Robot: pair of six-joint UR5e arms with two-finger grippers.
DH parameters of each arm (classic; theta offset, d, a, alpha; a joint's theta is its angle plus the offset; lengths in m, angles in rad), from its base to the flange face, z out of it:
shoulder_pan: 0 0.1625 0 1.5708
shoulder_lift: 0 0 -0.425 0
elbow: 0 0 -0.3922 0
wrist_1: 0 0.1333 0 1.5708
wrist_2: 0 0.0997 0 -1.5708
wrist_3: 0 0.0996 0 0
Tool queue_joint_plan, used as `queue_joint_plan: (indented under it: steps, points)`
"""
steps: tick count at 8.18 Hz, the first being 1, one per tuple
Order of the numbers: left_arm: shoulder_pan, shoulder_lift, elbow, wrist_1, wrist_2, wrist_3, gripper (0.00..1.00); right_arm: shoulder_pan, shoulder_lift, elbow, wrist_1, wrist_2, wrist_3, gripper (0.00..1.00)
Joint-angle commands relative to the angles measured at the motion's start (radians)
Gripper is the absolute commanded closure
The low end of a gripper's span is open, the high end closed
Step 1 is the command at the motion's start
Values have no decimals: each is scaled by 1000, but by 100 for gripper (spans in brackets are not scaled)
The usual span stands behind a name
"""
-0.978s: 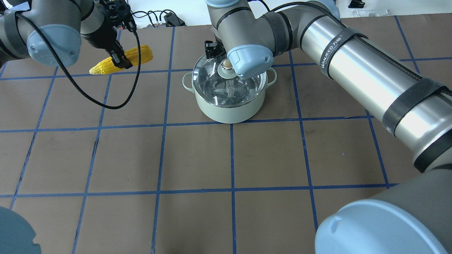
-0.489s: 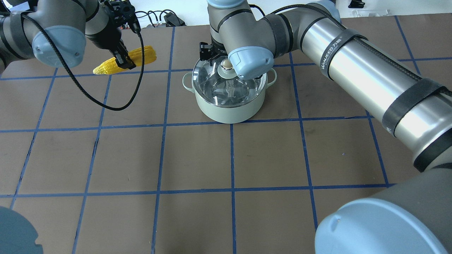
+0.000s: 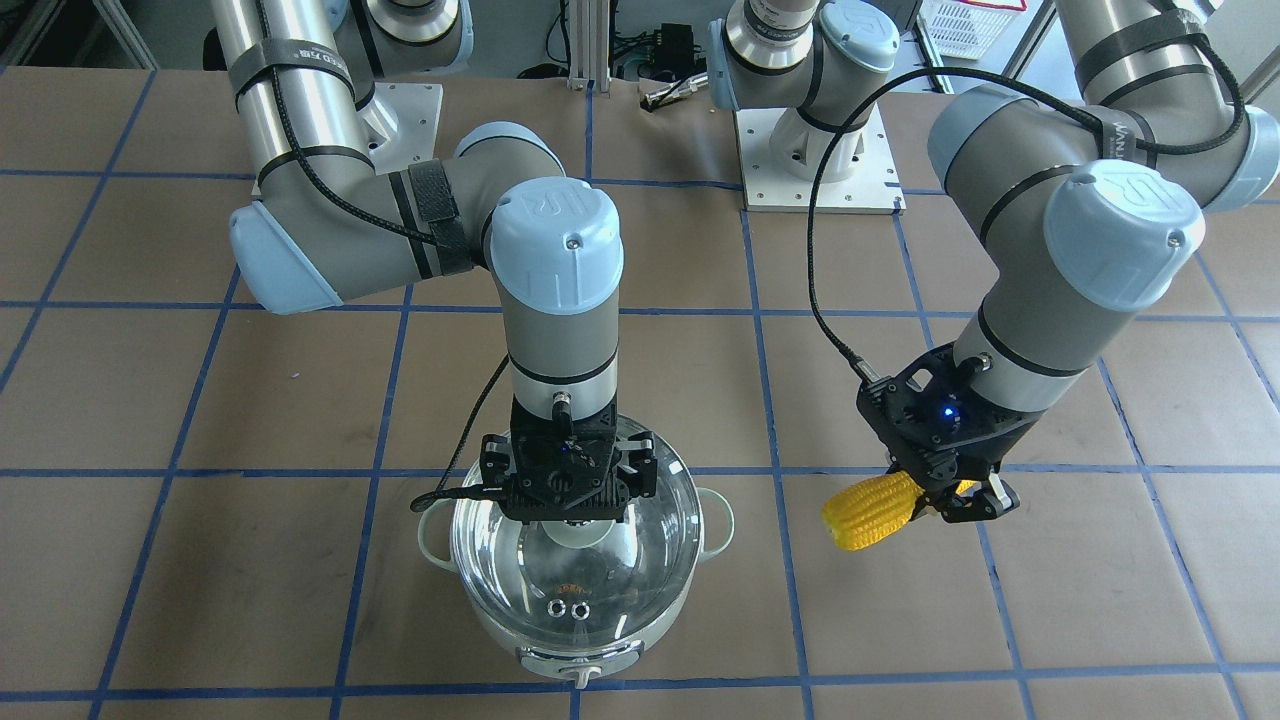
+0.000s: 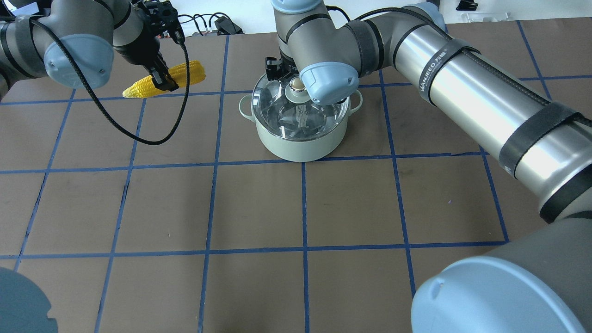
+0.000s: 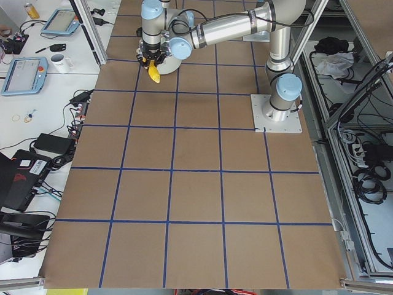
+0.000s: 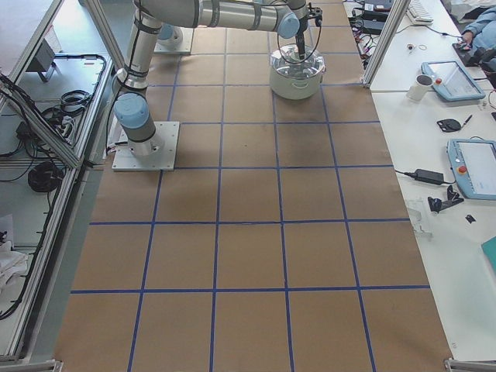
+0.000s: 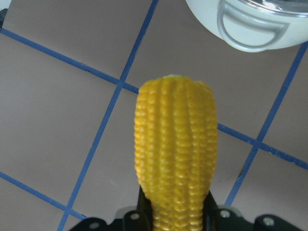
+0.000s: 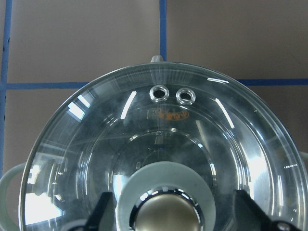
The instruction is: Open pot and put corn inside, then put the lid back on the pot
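Note:
The pale green pot stands on the table with the clear glass lid on it. My right gripper hangs straight over the lid's beige knob. In the right wrist view its fingers stand wide apart on either side of the knob, open. My left gripper is shut on the yellow corn and holds it level above the table, to the pot's left. In the left wrist view the corn points toward the pot's side handle.
The table is brown with a blue tape grid. Cables and plugs lie beyond its far edge. The arms' base plates sit on the robot's side. The right arm's forearm reaches across the table's right half.
My left gripper has held the corn almost still. My right gripper has shifted slightly over the lid's knob. The pot and lid have not moved.

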Motion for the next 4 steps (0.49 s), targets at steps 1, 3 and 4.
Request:
queue_joint_plan:
  steps: [1, 3, 4]
  points:
    - [0, 0, 0, 0, -1, -6, 100, 0, 4, 1, 0, 0, 17, 15]
    - [-2, 1, 0, -1, -1, -9, 100, 0, 4, 1, 0, 5, 35, 32]
    - [-2, 1, 0, -1, -1, -9, 100, 0, 6, 1, 0, 8, 41, 34]
